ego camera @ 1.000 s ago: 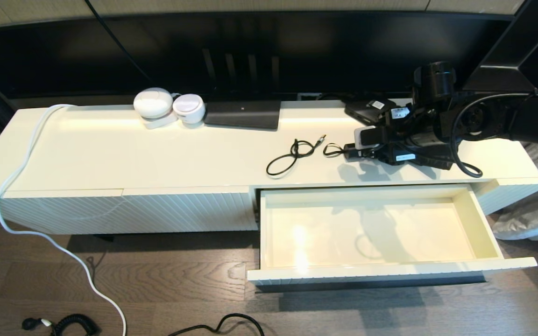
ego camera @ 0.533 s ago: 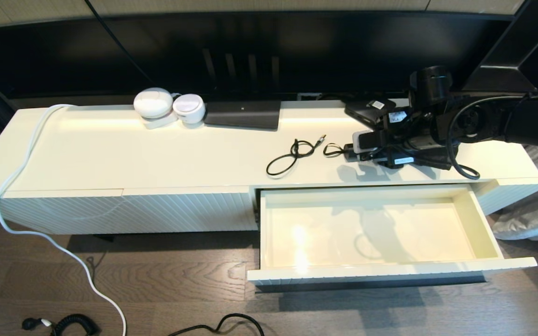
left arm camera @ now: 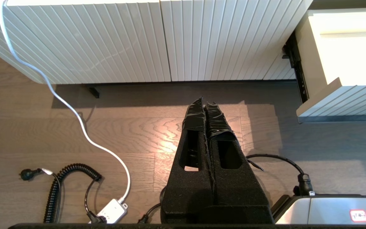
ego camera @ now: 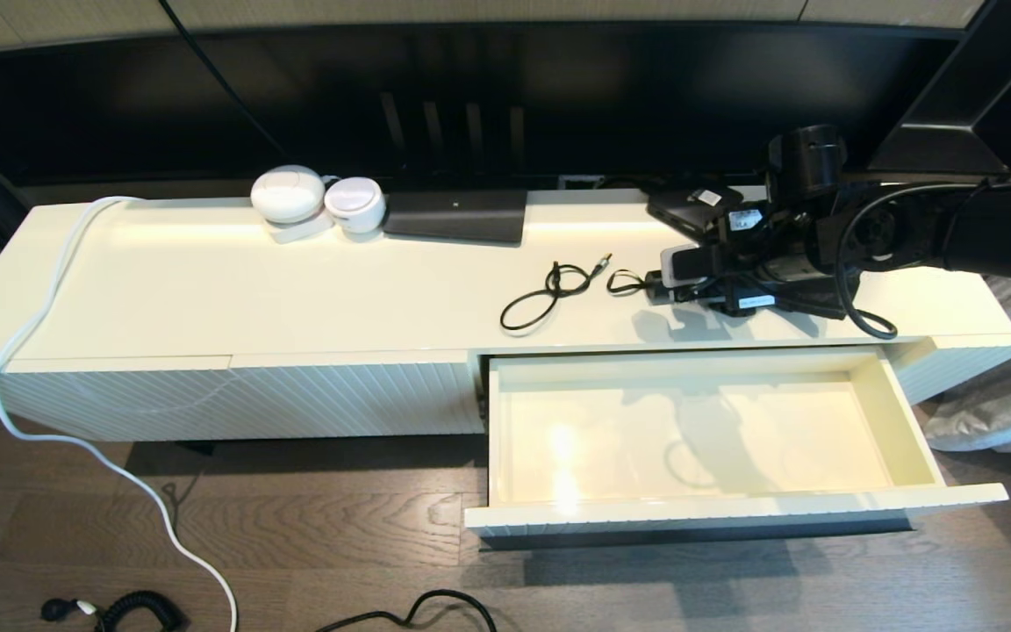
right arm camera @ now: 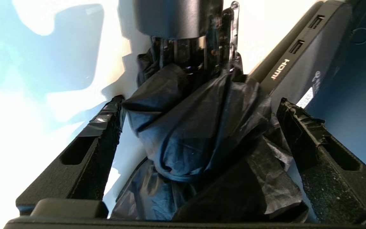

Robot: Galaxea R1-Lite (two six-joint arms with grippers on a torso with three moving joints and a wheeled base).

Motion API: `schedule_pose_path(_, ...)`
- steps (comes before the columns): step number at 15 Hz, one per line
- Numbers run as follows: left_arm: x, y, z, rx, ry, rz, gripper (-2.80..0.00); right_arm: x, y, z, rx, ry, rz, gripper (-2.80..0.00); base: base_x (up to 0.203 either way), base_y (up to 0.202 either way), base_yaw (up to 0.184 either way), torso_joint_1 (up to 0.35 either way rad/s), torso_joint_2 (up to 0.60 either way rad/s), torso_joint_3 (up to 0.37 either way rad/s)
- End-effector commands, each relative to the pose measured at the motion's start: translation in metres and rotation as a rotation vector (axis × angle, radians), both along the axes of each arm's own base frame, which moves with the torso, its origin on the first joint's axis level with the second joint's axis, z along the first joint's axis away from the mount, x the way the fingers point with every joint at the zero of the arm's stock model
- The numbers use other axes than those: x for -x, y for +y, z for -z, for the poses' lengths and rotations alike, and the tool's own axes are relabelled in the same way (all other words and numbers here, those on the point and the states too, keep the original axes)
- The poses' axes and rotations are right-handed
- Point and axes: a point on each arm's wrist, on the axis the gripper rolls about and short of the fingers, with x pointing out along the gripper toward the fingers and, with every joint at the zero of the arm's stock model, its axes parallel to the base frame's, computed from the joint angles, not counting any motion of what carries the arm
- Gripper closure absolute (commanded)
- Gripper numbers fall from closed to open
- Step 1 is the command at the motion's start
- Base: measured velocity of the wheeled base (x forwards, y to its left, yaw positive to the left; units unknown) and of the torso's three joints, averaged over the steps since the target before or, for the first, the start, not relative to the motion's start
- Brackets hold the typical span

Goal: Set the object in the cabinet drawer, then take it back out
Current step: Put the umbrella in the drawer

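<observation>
The object, a folded black umbrella (ego camera: pixel 786 300), lies on the cabinet top at the right, its handle end (ego camera: pixel 656 286) pointing left. My right gripper (ego camera: pixel 716 281) is lowered over it and open. In the right wrist view the gripper (right arm camera: pixel 201 100) straddles the crumpled fabric (right arm camera: pixel 195 136); the two fingers (right arm camera: pixel 103 127) stand apart from the cloth on either side. The cabinet drawer (ego camera: pixel 734 509) below is pulled out and holds nothing. My left gripper (left arm camera: pixel 204 101) hangs shut over the floor in front of the cabinet.
A black HDMI box (ego camera: pixel 694 206) sits just behind the umbrella. A looped black cable (ego camera: pixel 549 294) lies to its left. Two white round devices (ego camera: pixel 295 195) and a flat black box (ego camera: pixel 457 215) stand at the back. A white cord (ego camera: pixel 32 333) trails to the floor.
My right gripper has stayed in place over the umbrella, with its jaws still wide. The drawer and the left arm have not moved.
</observation>
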Motion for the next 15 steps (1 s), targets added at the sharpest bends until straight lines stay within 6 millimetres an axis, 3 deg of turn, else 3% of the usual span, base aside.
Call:
schedule_pose_path(1,0.000,0.000,0.000,0.000,0.000,0.000,0.00,-0.001,0.000,0.001,0.008,-0.001,-0.002,-2.80,0.000,0.000,0.000,0.000,0.00,0.000)
schedule_pose_path(8,0.000,0.000,0.000,0.000,0.000,0.000,0.00,0.004,0.001,-0.012,-0.005,-0.053,-0.004,-2.80,0.000,0.000,0.000,0.000,0.00,0.000)
schedule_pose_path(15,0.000,0.000,0.000,0.000,0.000,0.000,0.00,0.001,0.002,-0.008,-0.003,-0.046,-0.004,-2.80,0.000,0.000,0.000,0.000,0.00,0.000)
